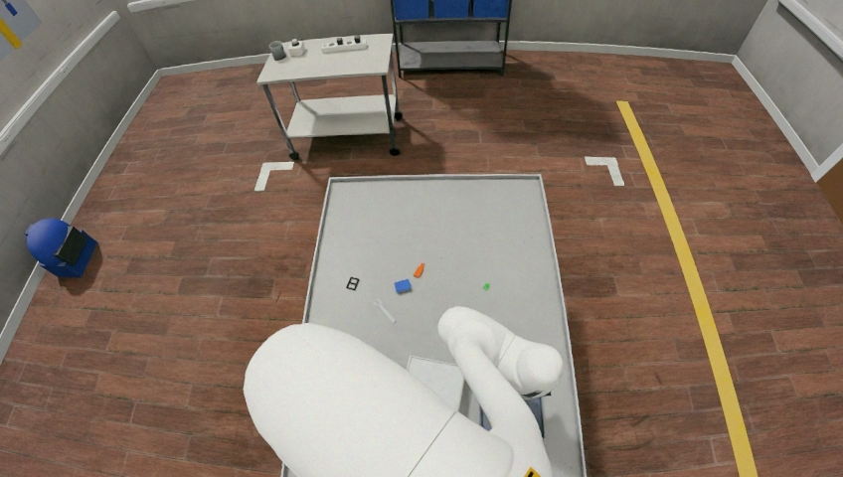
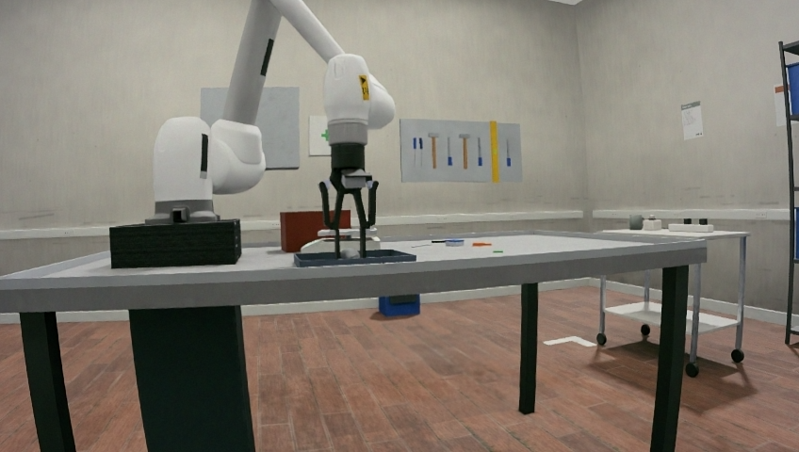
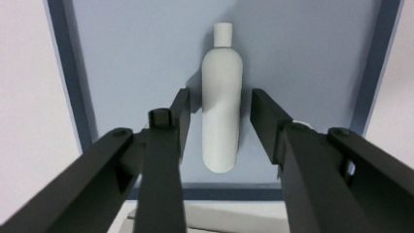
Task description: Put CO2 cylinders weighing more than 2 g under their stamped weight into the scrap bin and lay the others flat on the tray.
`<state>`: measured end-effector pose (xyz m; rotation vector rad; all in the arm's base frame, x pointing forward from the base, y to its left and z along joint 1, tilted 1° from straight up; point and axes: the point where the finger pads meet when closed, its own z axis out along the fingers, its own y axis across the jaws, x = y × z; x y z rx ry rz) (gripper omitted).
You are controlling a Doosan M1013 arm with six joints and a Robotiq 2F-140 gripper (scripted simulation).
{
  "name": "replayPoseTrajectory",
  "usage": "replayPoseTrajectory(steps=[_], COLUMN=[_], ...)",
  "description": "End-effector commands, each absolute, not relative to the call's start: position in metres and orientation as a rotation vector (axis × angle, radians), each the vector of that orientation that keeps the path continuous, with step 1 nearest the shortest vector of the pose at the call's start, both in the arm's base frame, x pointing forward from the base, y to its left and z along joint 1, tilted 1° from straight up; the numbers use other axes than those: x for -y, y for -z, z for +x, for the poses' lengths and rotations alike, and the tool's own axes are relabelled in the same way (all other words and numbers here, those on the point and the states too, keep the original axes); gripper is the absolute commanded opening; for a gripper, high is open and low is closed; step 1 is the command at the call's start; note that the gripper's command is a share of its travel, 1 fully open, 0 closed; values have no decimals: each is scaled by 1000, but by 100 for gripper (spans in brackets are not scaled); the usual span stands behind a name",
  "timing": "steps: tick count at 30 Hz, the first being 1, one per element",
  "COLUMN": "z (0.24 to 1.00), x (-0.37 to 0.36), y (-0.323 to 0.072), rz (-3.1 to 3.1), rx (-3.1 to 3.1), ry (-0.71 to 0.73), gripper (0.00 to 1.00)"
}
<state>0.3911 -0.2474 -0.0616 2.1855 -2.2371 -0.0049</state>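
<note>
A white CO2 cylinder (image 3: 222, 97) (image 2: 350, 253) lies flat on the floor of the blue tray (image 3: 146, 49) (image 2: 386, 257), its neck pointing away from me in the wrist view. My gripper (image 3: 221, 105) (image 2: 350, 250) is down in the tray, its fingers on either side of the cylinder. A small gap shows on each side, so it is open and not gripping the cylinder. In the overhead view the arm hides the gripper and most of the tray (image 1: 535, 407). The red scrap bin (image 2: 305, 226) stands behind the tray, and the white scale (image 2: 332, 239) (image 1: 437, 378) is beside it.
The arm's black base block (image 2: 174, 241) sits at the table's left. Further along the table lie a white wrench (image 1: 384, 310), a blue block (image 1: 403, 286), an orange piece (image 1: 419, 269), a small green piece (image 1: 485, 285) and a black frame (image 1: 352, 283).
</note>
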Motion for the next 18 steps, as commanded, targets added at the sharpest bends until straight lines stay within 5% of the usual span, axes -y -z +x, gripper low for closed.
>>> replayPoseTrajectory(steps=[1, 18], z=[392, 391], x=[250, 249], y=[63, 58], rz=[2180, 2180], rx=[2242, 2242], ry=[-5, -2], gripper=[40, 40])
